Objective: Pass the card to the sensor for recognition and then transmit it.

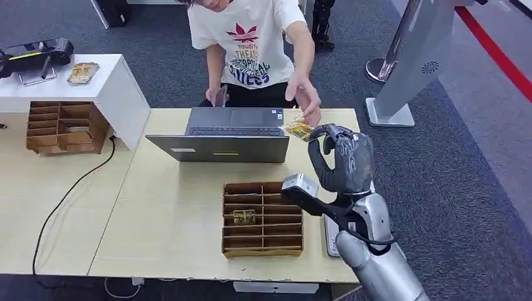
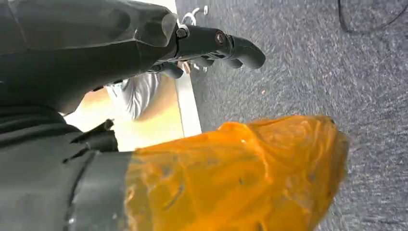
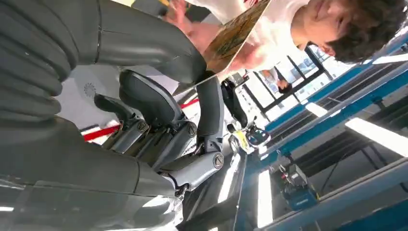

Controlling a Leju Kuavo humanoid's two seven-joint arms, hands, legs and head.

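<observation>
stage: handover, late | right hand (image 1: 342, 160) raised, pinches card (image 1: 298, 130) by thumb and finger | person's hand (image 1: 306, 100) touching card | left: can't tell | left: release

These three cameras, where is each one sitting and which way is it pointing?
Head view: high on the robot, looking down at the table, laptop and person; the right hand holds out a card.
Left wrist view: behind the left hand, facing carpet.
Right wrist view: behind the right hand, tilted up toward the person.
Shared: head and right wrist views both show the card pinched in that hand.
</observation>
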